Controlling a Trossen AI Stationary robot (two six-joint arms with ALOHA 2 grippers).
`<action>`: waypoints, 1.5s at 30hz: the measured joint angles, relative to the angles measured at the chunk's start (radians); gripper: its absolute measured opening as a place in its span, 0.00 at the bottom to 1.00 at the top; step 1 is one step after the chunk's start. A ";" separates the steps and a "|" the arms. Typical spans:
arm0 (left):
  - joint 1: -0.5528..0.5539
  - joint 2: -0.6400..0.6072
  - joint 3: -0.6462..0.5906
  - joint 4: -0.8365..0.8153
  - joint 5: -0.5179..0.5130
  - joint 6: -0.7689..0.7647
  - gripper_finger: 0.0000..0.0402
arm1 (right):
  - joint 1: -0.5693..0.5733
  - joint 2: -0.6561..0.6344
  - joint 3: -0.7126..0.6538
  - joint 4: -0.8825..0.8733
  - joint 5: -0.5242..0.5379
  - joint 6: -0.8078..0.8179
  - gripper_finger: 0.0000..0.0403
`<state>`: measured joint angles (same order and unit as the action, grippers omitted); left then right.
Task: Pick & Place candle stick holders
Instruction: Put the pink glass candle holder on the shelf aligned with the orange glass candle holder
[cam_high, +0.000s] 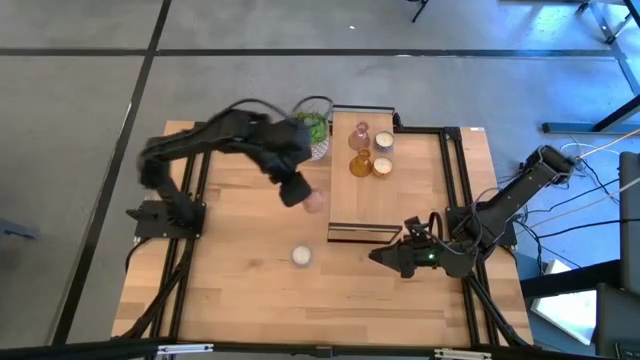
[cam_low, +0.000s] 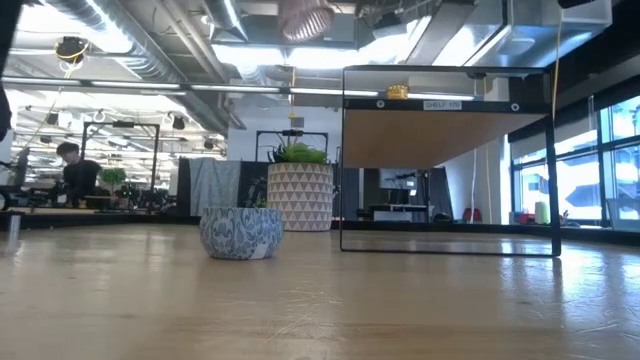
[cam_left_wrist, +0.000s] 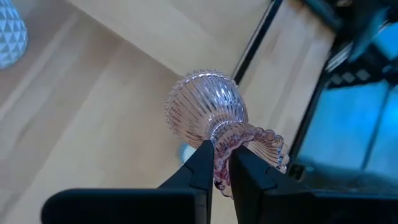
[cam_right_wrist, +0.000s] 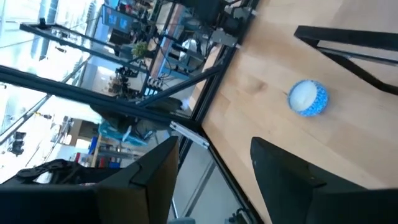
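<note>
Six candle holders: four on the stand, one on the bench, one held.

From above, two glass holders (cam_high: 359, 137) and two cream ones (cam_high: 383, 142) sit at the stand's (cam_high: 361, 228) far end; a fifth (cam_high: 301, 256) lies mid-bench (cam_high: 240, 280). Left wrist view: left pincer (cam_left_wrist: 222, 169) clamps a pink glass holder (cam_left_wrist: 208, 109). Right pincer (cam_high: 378, 257), half-open and empty, rests near the stand's near end.

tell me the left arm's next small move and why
Probably carry it sideways over the wooden stand. The left gripper is shut on the pink glass holder, lifted beside the stand, where four holders already sit.
</note>
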<state>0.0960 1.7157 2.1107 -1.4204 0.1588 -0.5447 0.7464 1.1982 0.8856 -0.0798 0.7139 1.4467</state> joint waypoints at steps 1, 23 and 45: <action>0.006 0.049 0.060 -0.042 0.008 0.028 0.06 | 0.000 -0.006 0.000 -0.008 -0.010 0.000 0.51; 0.156 0.332 0.236 0.141 0.071 -0.085 0.06 | -0.043 -0.053 0.385 -1.274 -0.130 0.008 0.37; 0.129 0.409 0.245 0.158 0.072 -0.162 0.06 | -0.142 -0.099 0.385 -1.338 -0.046 -0.205 0.37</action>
<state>0.2250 2.1246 2.3558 -1.2621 0.2303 -0.7070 0.6044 1.0995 1.2701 -1.4181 0.6679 1.2413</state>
